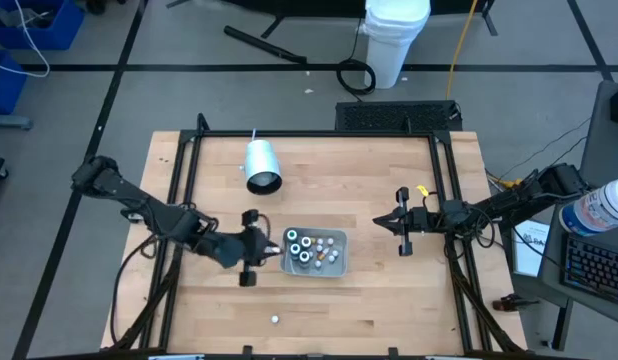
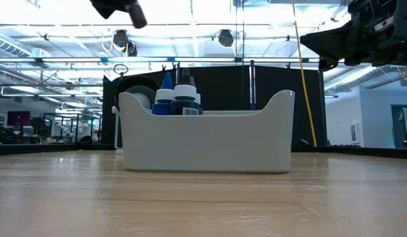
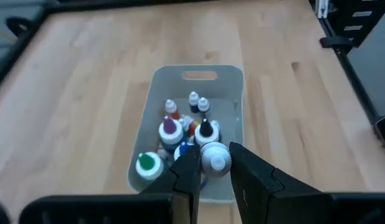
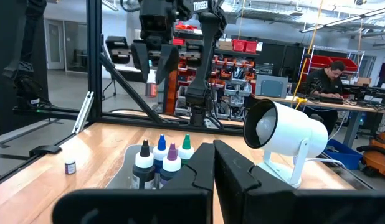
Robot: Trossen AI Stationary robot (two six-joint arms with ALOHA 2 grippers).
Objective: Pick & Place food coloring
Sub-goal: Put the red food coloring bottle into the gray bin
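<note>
So we had the food coloring gathered in the grey tray just below the centre of the high view, several small bottles standing upright together. One white-capped bottle sat between the fingers of our left gripper, which hung over the tray's near end in the left wrist view; the fingers stood narrow, right at the cap's sides, though whether they truly pinched it we could not say for sure. One stray bottle lay alone near the bottom edge of the high view, well apart from the tray.

By our reading, we were at the placing step, with the bottle over the tray and about to go in among the others. Our next move called for lowering it into a free gap without knocking its neighbours, then spreading the fingers and lifting clear.

Our right gripper waited to the right of the tray, fingers drawn together on nothing. A white lamp lay at the upper left of the table.
</note>
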